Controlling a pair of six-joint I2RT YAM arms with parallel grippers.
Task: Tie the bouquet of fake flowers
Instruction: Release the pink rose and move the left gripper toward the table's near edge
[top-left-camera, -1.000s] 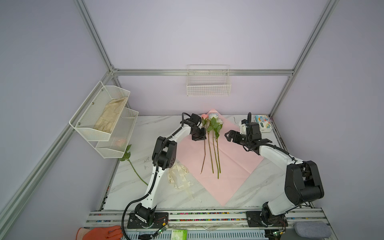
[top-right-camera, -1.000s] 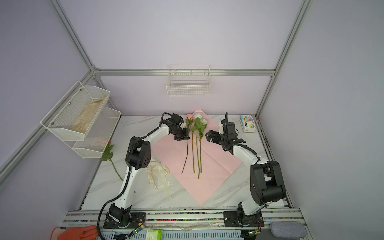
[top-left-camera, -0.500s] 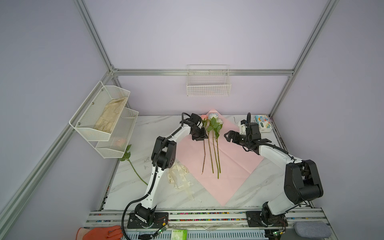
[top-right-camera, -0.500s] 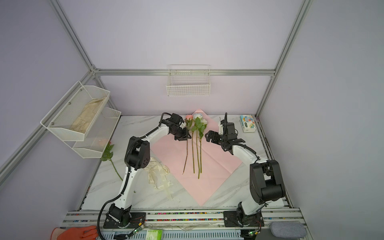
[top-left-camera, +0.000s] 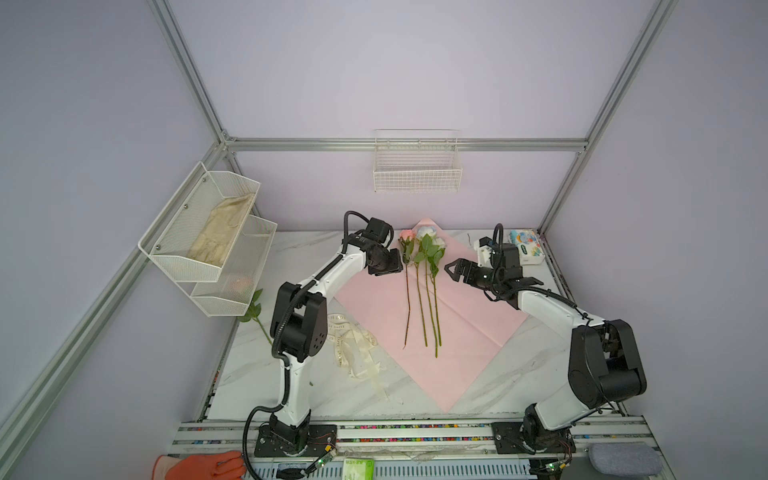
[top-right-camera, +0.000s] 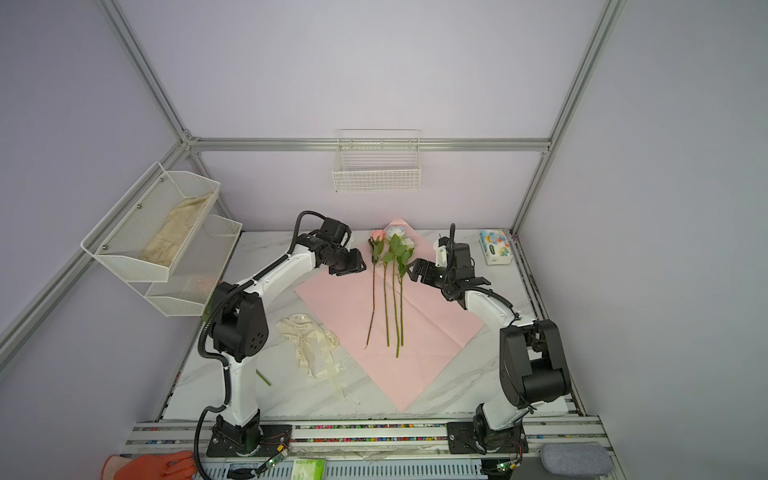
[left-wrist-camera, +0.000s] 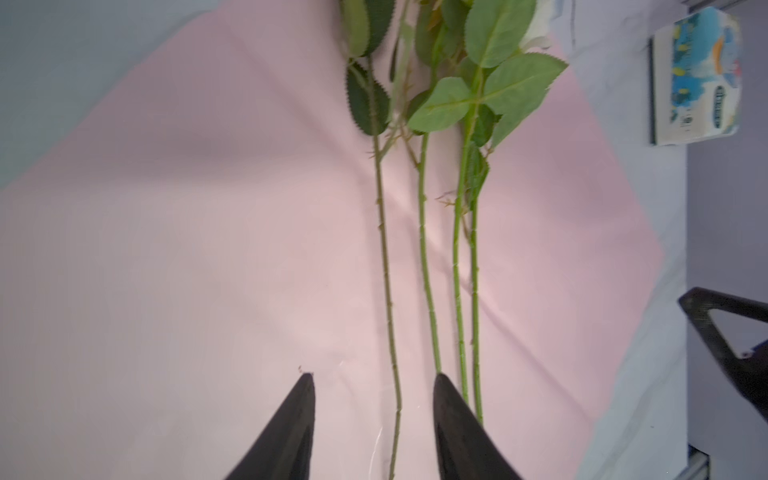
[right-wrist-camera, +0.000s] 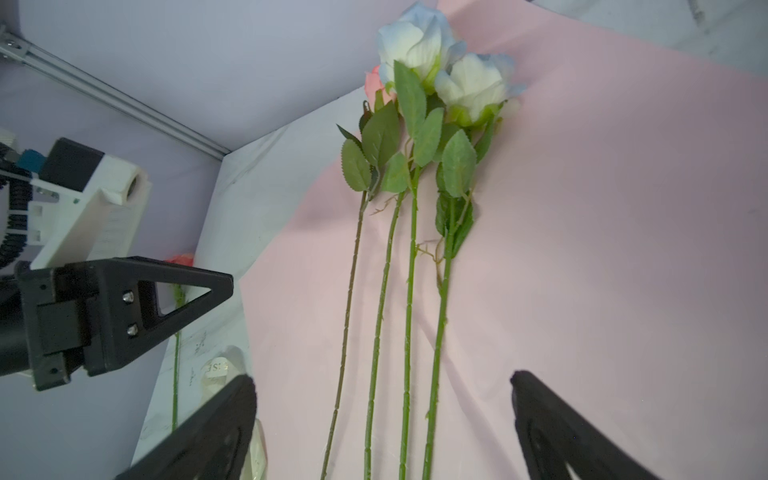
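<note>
Bouquet of fake flowers (top-left-camera: 428, 251) is not yet a bundle: four stems lie side by side, near-parallel, along the diagonal of the pink paper sheet (top-left-camera: 469, 332), heads at its far corner and cut ends near its middle. By your reading, that lay leaves the paper's side corners free to fold over. Left gripper (top-left-camera: 395, 265): jaws partly spread, nothing pinched, just beside the outermost stem's leaves; in its wrist view the gap is far wider than the stem seen through it. Right gripper (top-left-camera: 451, 272): jaws spread wide, empty, on the opposite side of the leafy tops, apart from them. You have both facing inward across the stems, the left one rising away after letting go of the outermost stem. Left arm (top-left-camera: 328, 274): reached long, elbow raised, wrist turned in toward the paper. Right arm (top-left-camera: 548, 307): forearm sloping down toward the paper's edge, wrist roughly level. Cream lettered ribbon (top-left-camera: 353, 345) is heaped just off the paper's edge on the left arm's side, so tying looks far off. One stray stem (top-left-camera: 254, 311) lies further out that way.
</note>
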